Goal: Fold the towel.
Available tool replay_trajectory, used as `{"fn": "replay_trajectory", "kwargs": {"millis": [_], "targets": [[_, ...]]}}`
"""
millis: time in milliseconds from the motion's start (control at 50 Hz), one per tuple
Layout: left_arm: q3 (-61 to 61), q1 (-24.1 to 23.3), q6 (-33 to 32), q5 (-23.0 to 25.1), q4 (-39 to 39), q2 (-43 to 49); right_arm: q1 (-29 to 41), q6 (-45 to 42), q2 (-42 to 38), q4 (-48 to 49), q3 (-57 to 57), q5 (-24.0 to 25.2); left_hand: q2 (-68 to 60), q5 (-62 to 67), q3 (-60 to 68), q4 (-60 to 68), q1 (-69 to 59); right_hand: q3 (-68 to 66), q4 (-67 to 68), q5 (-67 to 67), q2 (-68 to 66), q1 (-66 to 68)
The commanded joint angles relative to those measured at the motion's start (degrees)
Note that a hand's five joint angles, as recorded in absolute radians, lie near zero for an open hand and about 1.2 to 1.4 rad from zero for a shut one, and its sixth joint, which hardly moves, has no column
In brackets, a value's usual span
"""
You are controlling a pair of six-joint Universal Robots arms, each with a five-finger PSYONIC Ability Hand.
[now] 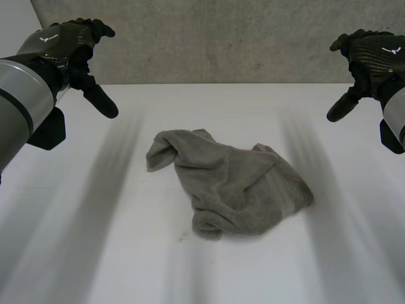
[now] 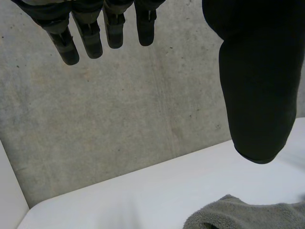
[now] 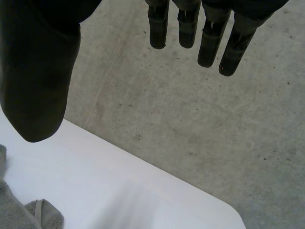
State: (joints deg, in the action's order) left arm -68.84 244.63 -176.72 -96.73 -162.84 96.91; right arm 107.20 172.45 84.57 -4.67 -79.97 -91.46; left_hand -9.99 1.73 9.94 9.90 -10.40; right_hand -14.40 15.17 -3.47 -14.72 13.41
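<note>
The grey towel [image 1: 231, 190] lay crumpled in a loose heap near the middle of the white bench [image 1: 88, 247], touched by neither hand. Most of its bulk sat toward the robot's right, with a thick rumpled fold along the near side. A narrower bunched flap reached out toward the robot's left and the far edge of the bench. The left robot hand [image 1: 71, 45] hung in the air above the far left part of the bench, well apart from the towel. Its fingers [image 2: 88, 36] were straight and side by side, with the thumb [image 2: 257, 81] spread away from them, so it was open and had hold of nothing. In the left wrist view a bit of the towel's pile showed on the bench past the thumb tip, apart from it. The right robot hand [image 1: 373, 54] hung likewise above the far right part of the bench, also well apart from the towel. Its fingers [image 3: 209, 40] were extended and its thumb [image 3: 38, 81] held wide, open with nothing in its grasp. In the right wrist view a fold of the towel lay on the bench beyond that thumb, not touching it. Behind the bench stood a rough concrete wall [image 1: 221, 38].
</note>
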Motion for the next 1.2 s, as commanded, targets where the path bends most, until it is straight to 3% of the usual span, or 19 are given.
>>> {"fn": "replay_trajectory", "kwargs": {"millis": [20,140,260,380,420,480,540,700,740,760,780,800,820,840,980,1020,1060,1140,1200], "targets": [[-0.06,-0.03,-0.11,0.40,-1.86,2.22,0.20,-3.33,-1.07,0.10,-0.18,2.94,-1.57,-0.17,1.62,1.66,-1.16,4.40,-5.17,3.47,4.72,-3.41],[4.14,0.58,-3.87,1.54,-4.51,11.78,0.99,-13.52,-7.30,-1.22,0.34,11.37,-2.25,0.50,2.30,2.33,-1.84,4.40,-5.17,3.47,4.72,-3.41],[11.17,2.43,-8.37,2.16,-5.29,23.99,1.08,-16.27,-16.61,-2.27,4.20,16.48,-2.41,0.67,2.46,2.50,-2.01,4.40,-5.17,3.47,4.72,-3.41],[17.78,2.52,-9.08,5.76,-8.02,33.60,2.14,-16.27,-23.84,-2.98,8.08,18.16,-3.25,1.51,3.30,3.34,-2.85,4.40,-5.17,3.47,4.72,-3.41],[21.54,2.52,-9.95,10.22,-9.86,39.12,4.15,-16.54,-28.56,-2.89,10.70,18.34,-4.26,2.51,4.31,4.34,-3.85,4.40,-5.17,3.47,4.72,-3.41],[24.80,2.61,-12.40,13.13,-11.44,44.22,4.95,-16.54,-30.70,-2.72,11.94,18.25,-6.10,4.36,6.15,6.19,-5.70,4.40,-5.17,3.47,4.72,-3.41],[26.39,2.61,-14.17,13.59,-12.07,46.61,5.65,-16.54,-34.39,-2.28,13.88,18.25,-7.29,5.55,7.34,7.38,-6.88,4.40,-5.17,3.47,4.72,-3.41],[29.65,2.52,-18.31,15.08,-15.58,53.82,8.38,-16.54,-41.59,-2.28,17.74,17.37,-12.17,10.43,12.22,12.26,-11.76,-8.13,7.36,-9.06,-7.81,9.12],[29.56,2.52,-18.48,16.04,-16.63,54.78,8.99,-16.71,-42.82,-2.19,18.62,16.14,-21.69,19.95,21.74,21.77,-21.28,-34.54,33.77,-35.46,-34.22,35.53],[29.56,2.52,-18.48,16.05,-16.64,54.79,8.99,-16.71,-42.82,-2.19,18.62,16.14,-21.76,20.01,21.81,21.84,-21.35,-34.71,33.94,-35.63,-34.39,35.70],[29.64,2.52,-18.48,16.48,-16.72,54.79,9.08,-16.71,-42.65,-2.01,19.15,15.53,-36.25,34.50,36.30,36.33,-35.84,-54.86,54.09,-55.78,-54.54,55.85],[29.73,2.52,-18.39,16.57,-16.81,54.61,9.08,-16.19,-41.60,-1.40,19.24,14.91,-55.37,53.63,55.42,55.46,-54.97,-65.49,64.73,-66.42,-65.17,66.48],[29.73,2.52,-18.39,16.57,-16.81,54.61,9.08,-16.18,-41.59,-1.40,19.24,14.91,-55.57,53.82,55.62,55.65,-55.16,-65.60,64.83,-66.52,-65.28,66.59],[29.82,2.52,-18.13,16.14,-16.73,54.09,8.73,-15.75,-39.94,-0.35,19.06,14.38,-68.89,67.15,68.94,68.98,-68.48,-65.60,64.83,-66.53,-65.28,66.59],[25.51,2.08,-15.76,15.08,-13.65,44.68,8.29,-15.31,-27.62,2.21,15.37,13.85,-70.01,68.27,70.06,70.10,-69.60,-65.60,64.83,-66.53,-65.28,66.59],[18.43,2.00,-13.40,14.47,-12.51,36.02,8.29,-15.31,-24.72,2.21,14.05,14.29,-70.01,68.27,70.06,70.10,-69.60,-65.60,64.83,-66.53,-65.28,66.59],[14.48,1.91,-12.25,14.46,-12.51,31.37,8.20,-16.35,-18.25,2.47,9.51,15.08,-70.01,68.27,70.06,70.10,-69.60,-65.60,64.83,-66.53,-65.28,66.59],[4.60,1.56,-10.48,14.55,-12.51,21.92,7.59,-18.91,-12.77,2.03,3.16,16.40,-70.01,68.27,70.06,70.10,-69.60,-65.60,64.83,-66.53,-65.28,66.59],[-6.48,1.20,-10.40,14.90,-12.68,13.48,6.53,-26.16,-9.09,-0.41,-5.50,19.81,-70.01,68.27,70.06,70.10,-69.60,-65.60,64.83,-66.53,-65.28,66.59]]}}
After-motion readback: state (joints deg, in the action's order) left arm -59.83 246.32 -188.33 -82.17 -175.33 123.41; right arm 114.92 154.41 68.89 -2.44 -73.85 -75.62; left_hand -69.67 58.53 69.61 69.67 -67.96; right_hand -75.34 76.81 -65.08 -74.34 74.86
